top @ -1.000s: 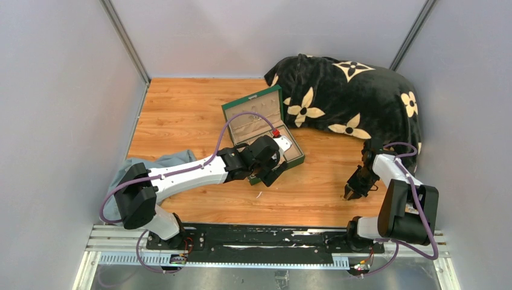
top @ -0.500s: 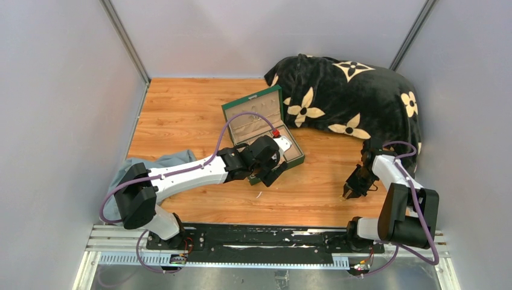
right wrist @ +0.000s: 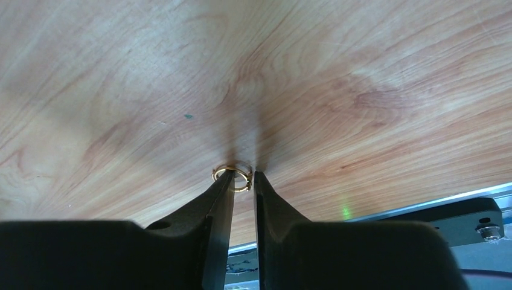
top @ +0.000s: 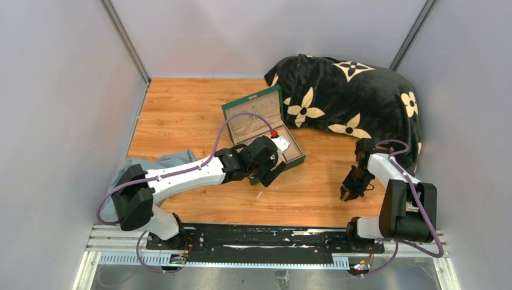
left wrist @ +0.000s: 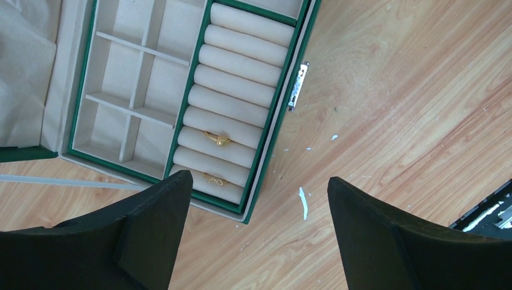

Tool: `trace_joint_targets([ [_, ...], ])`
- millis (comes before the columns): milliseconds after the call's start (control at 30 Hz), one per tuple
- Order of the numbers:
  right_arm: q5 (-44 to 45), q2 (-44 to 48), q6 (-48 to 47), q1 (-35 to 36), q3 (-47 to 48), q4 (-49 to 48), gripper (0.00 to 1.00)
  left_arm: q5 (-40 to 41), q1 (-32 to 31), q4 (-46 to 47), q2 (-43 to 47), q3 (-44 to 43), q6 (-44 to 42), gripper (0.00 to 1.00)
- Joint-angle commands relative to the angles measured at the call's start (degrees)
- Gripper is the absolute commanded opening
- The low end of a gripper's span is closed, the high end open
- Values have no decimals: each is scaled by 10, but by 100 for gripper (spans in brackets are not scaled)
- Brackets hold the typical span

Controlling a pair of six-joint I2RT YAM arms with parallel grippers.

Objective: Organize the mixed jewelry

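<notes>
1. Closing on a gold ring [right wrist: 232, 179] at the very tips of the right gripper [right wrist: 244, 175], fingers [right wrist: 220, 202] pressed nearly together. Seems set to catch only one side of the band, low against the table [top: 181, 109], toward its front right.
2. Holding the left gripper [left wrist: 259, 181] spread wide and empty above the near corner of the open box [left wrist: 261, 158].
3. Already seated among the box's rolls, toward the near end: two gold pieces [left wrist: 218, 139]. No silvery cluster to be made out in any view.
4. Could easily drop the ring on lifting, given a thin band, a shallow off-centre grip and hard smooth fingers. Might also flick it away across the wood if squeezed.
5. Would be hard to recover if rolled under the blanket [top: 350, 96] just behind, or off the front edge onto the rail [top: 241, 235].
6. Risk of crowding at the box, with the left gripper right over the rolls. Could bump arms there or nudge the box askew.
7. Smooth, varnished-looking wood, dotted with white flecks and a pale sliver [left wrist: 303, 203] beside the box. Probably little friction to stop a rolling ring.
8. Closed in by plain grey walls on three sides, with a grey cloth [top: 175, 160] bunched under the left arm.
</notes>
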State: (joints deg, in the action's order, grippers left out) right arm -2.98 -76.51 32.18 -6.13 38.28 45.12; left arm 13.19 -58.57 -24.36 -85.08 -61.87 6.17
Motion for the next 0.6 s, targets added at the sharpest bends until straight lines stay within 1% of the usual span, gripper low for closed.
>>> trace_joint_targets([
  [0, 22, -9, 7, 9, 0, 20, 22, 10, 3, -7, 12, 10, 4, 87],
  [67, 21, -11, 7, 10, -1, 18, 18, 10, 3, -8, 12, 9, 2, 87],
  [167, 19, -11, 6, 11, -1, 17, 1, 20, 3, -13, 4, -1, -4, 87],
  [300, -7, 12, 7, 11, 14, 22, 0, 32, 3, -62, -15, -60, -21, 89],
  [400, -58, 71, -8, 11, 38, 3, 0, 22, 7, -104, -23, -119, -25, 90],
  [467, -95, 110, -23, 11, 54, -16, 0, -8, 22, -121, -21, -154, -14, 91],
  [533, -133, 138, -37, 12, 71, -31, 0, -64, 49, -133, -20, -187, 12, 91],
  [567, -150, 148, -42, 13, 77, -36, 0, -102, 66, -134, -18, -201, 38, 91],
])
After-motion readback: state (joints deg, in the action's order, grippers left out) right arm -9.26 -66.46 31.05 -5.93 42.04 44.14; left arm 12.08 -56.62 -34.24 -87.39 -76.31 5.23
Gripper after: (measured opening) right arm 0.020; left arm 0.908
